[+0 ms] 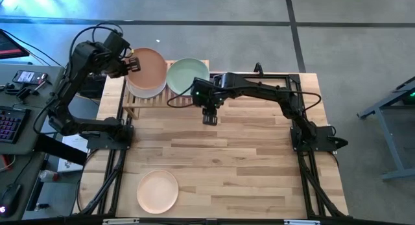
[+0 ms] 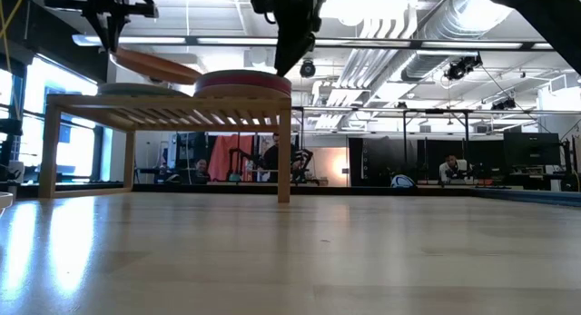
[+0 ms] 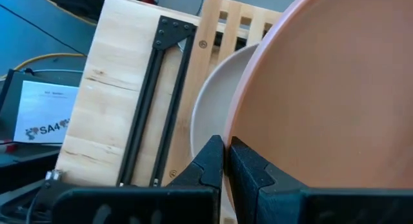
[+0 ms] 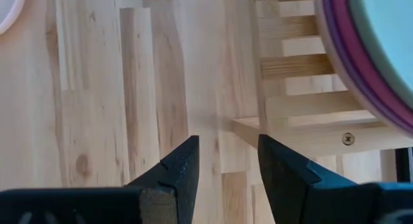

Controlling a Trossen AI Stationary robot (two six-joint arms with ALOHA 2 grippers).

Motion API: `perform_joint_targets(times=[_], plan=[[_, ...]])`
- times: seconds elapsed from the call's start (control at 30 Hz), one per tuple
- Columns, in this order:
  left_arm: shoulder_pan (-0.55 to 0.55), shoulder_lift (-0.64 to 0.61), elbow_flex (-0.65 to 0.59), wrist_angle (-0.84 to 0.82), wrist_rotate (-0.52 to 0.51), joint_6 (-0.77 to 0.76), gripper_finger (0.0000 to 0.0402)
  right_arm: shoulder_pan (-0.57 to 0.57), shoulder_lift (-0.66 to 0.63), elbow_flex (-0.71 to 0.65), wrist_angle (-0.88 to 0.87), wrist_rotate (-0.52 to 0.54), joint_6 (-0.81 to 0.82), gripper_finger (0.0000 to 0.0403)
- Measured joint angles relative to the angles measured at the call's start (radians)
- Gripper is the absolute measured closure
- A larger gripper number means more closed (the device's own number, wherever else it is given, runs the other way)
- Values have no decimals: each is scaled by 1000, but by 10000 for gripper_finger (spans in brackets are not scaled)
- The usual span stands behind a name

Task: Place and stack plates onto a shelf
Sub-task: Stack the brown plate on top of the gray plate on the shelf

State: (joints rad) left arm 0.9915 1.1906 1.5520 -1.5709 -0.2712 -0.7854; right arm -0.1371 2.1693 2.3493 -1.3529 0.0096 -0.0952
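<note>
A brown plate (image 1: 149,68) hangs tilted over the left stack on the slatted shelf (image 1: 133,107), where a cream plate (image 3: 210,111) lies on top. My left gripper (image 1: 131,63) is shut on the brown plate at the shelf's left end. The right stack of magenta and purple plates (image 2: 243,82) carries a mint green plate (image 1: 188,76). My right gripper (image 1: 209,116) hovers open above the bare tabletop, just in front of the shelf's near right corner (image 4: 310,130), touching nothing. A peach plate (image 1: 157,190) lies flat on the table by the near edge. My left gripper pinches the brown plate's rim (image 3: 240,137) between its two fingers, on the side toward the table's left edge. The fingers come from the left, slanting down. The plate is tilted (image 2: 154,65), its free side lower over the left stack; whether it touches that stack I cannot tell.
Black frame rails (image 1: 305,160) run along both table sides. A keyboard and gear (image 1: 13,115) sit on a desk beyond the left edge. Open tabletop (image 1: 227,166) lies between the shelf and the peach plate. People sit in the room far behind the table.
</note>
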Motion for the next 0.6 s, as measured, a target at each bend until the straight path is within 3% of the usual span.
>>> perform_joint_targets(times=[0.4,0.6], plan=[[56,7,-2,2,31,47,399,0,0,0,0,1,-2,268],[56,7,-83,2,71,62,399,1,0,0,-7,1,1,268]])
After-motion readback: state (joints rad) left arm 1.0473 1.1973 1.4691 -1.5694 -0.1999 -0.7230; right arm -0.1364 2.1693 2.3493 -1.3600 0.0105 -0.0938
